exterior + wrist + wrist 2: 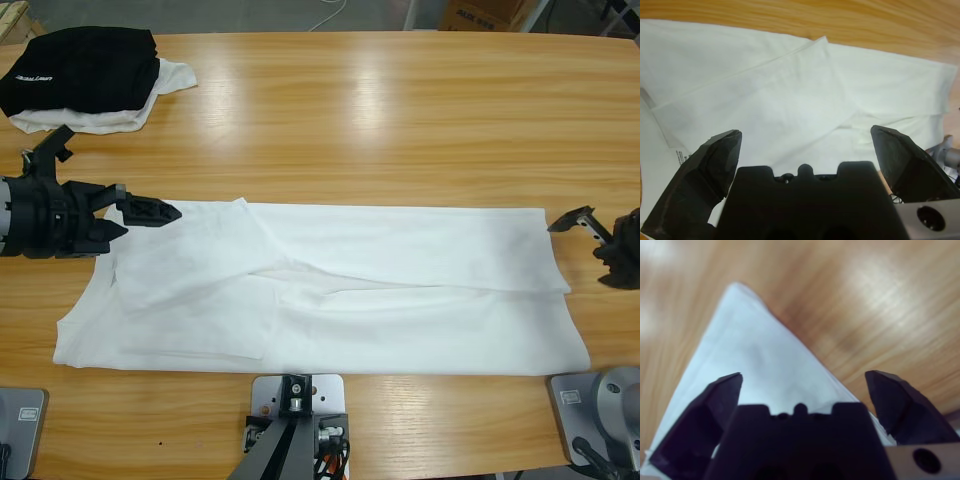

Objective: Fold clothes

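I see the white T-shirt (pixel 330 290) lying flat on the near half of the wooden table (pixel 400 110), folded into a long band whose long axis runs left to right. Its far right corner points toward the right gripper (pixel 585 228), which sits just beside that corner with jaws spread and nothing between them. My left gripper (pixel 150 212) hangs over the shirt's far left edge, jaws also wide apart and holding nothing. In the far left corner a black garment (pixel 85 65) lies on top of a smaller white one (pixel 170 80), well apart from the shirt.
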You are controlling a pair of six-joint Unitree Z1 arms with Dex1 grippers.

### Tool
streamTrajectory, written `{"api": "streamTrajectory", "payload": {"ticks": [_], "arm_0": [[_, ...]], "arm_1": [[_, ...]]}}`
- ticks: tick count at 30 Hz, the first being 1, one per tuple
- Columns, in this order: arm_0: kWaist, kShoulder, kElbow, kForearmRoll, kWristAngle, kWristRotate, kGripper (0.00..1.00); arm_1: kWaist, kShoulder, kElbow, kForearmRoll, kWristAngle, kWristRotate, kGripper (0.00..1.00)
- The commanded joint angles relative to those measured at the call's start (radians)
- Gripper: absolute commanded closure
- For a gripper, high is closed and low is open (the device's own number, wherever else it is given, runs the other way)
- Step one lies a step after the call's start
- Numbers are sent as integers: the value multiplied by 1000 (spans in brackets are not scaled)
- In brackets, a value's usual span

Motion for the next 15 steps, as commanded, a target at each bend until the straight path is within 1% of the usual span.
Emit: {"api": "streamTrajectory", "payload": {"ticks": [1,2,3,4,5,6,8,9,11,12,13,15], "arm_0": [[-7,52,-63,53,13,27,9],[-7,54,-68,54,11,30,9],[-8,58,-72,56,7,35,9],[-18,64,-77,57,2,46,9],[-38,74,-87,67,0,61,9],[-64,87,-100,93,1,75,9],[-124,115,-107,106,7,112,9],[-165,140,-121,107,8,157,9],[-260,209,-203,132,4,310,9],[-299,249,-257,148,3,458,9],[-325,294,-329,193,3,626,9],[-332,381,-488,313,8,881,9]], "arm_1": [[-55,108,11,30,147,16,0],[-57,125,9,29,158,9,0],[-60,123,9,30,150,-5,0],[-59,102,13,37,128,-14,0],[-57,66,16,52,85,-21,0],[-35,22,17,61,51,-24,0],[45,-44,16,69,26,-26,0],[80,-61,12,81,2,-28,0],[139,-87,2,87,-38,-39,0],[159,-100,1,88,-53,-52,0],[175,-114,1,88,-66,-66,0],[195,-133,1,88,-73,-82,0]]}}
